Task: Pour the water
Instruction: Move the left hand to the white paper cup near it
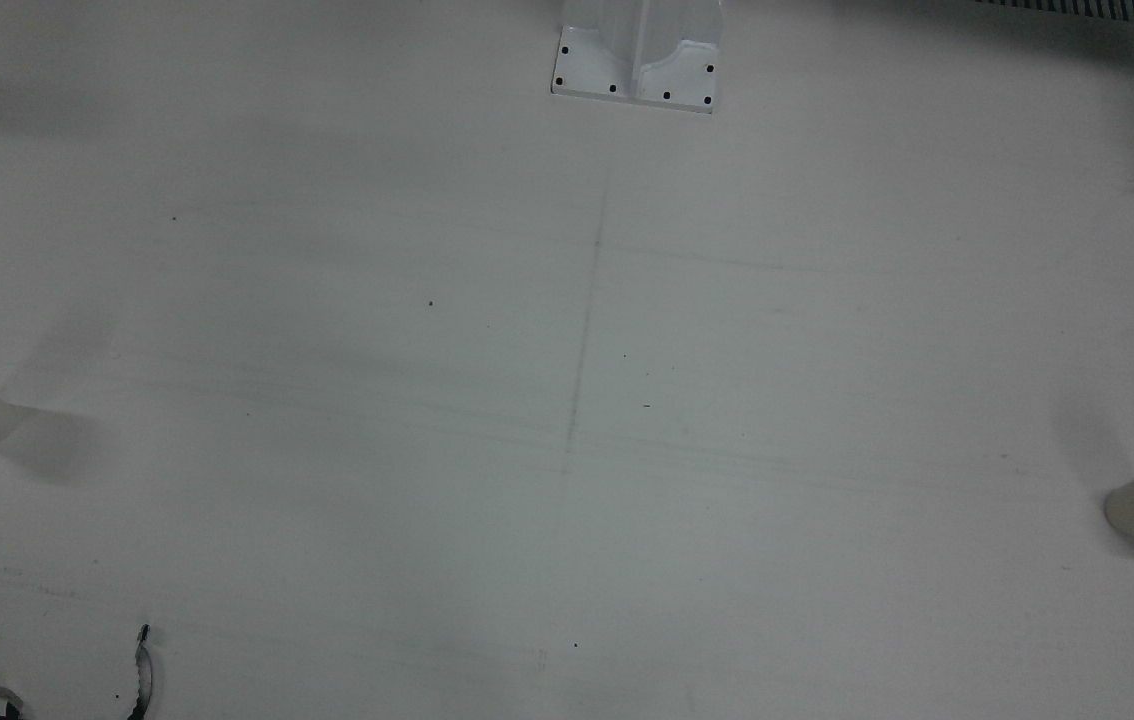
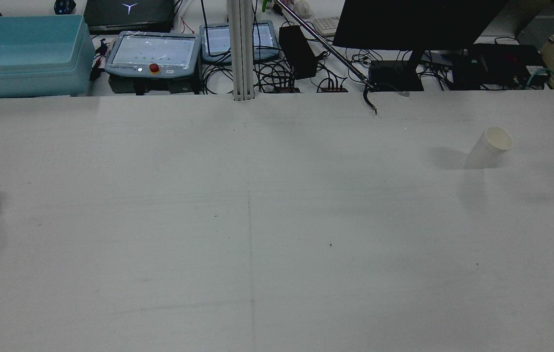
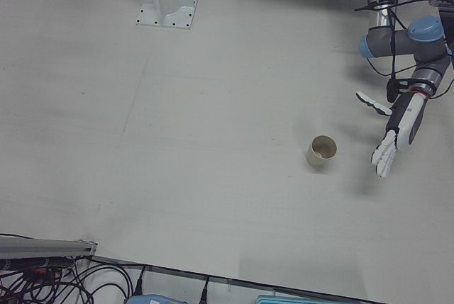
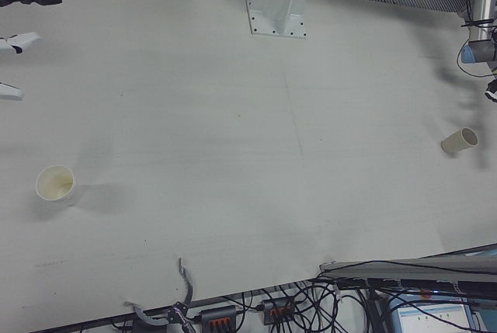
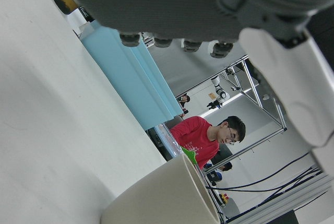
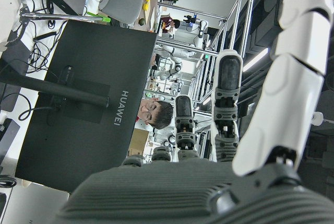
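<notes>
Nothing had been grasped yet. The left hand point(image 3: 389, 149) hung open just beside the tan cup point(image 3: 321, 152); the right hand point(image 4: 17, 42), fingers spread, stood well apart from the white cup point(image 4: 55, 184). Next, I'd guess, each hand needed to close on its cup.

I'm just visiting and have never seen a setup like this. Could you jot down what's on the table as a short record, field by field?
surface: white table
beige cup: upright, on the robot's left side, held by nothing
white cup: upright, on the robot's right side, held by nothing
left hand: open, fingers spread, beside the beige cup, not touching it
right hand: only fingertips show at the edge, apart, far from the white cup
water: none visible in either cup
</notes>
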